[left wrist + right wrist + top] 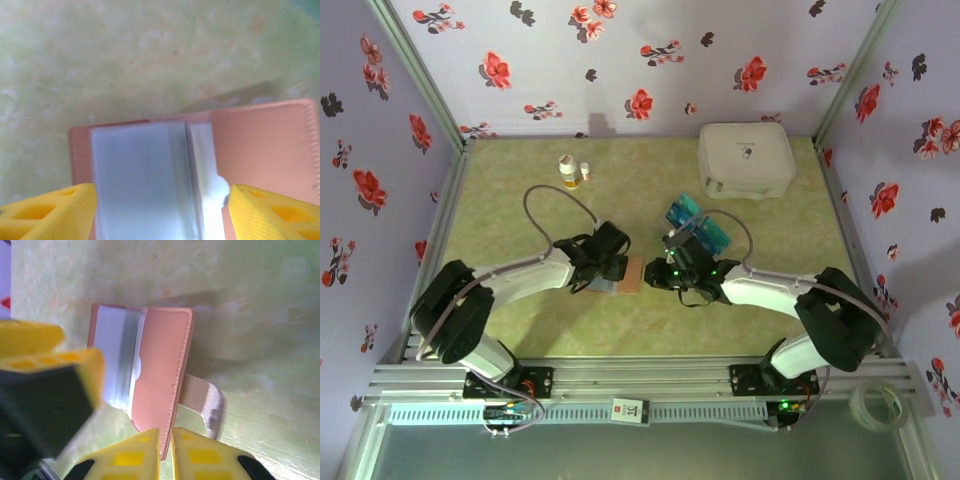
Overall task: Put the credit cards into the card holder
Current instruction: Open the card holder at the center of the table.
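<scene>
Two hands: we see both at the holder (pixel 633 272), lying open on the table (pixel 790 235).
left hand (pixel 160 215): fingers wide apart, one on each side of the holder's clear sleeves.
right hand (pixel 165 452): fingers narrow, just above the edge of the holder's cover.
cards (pixel 697 224): blue, bunched just behind the right hand, apart from the holder.
case (pixel 745 160): white, at the table's far right corner.

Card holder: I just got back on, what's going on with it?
The card holder is open on the table. The right fingers are nearly closed above its edge, while the left fingers stand open astride its clear sleeves. The blue credit cards sit apart, farther back; none looks inserted yet.
</scene>
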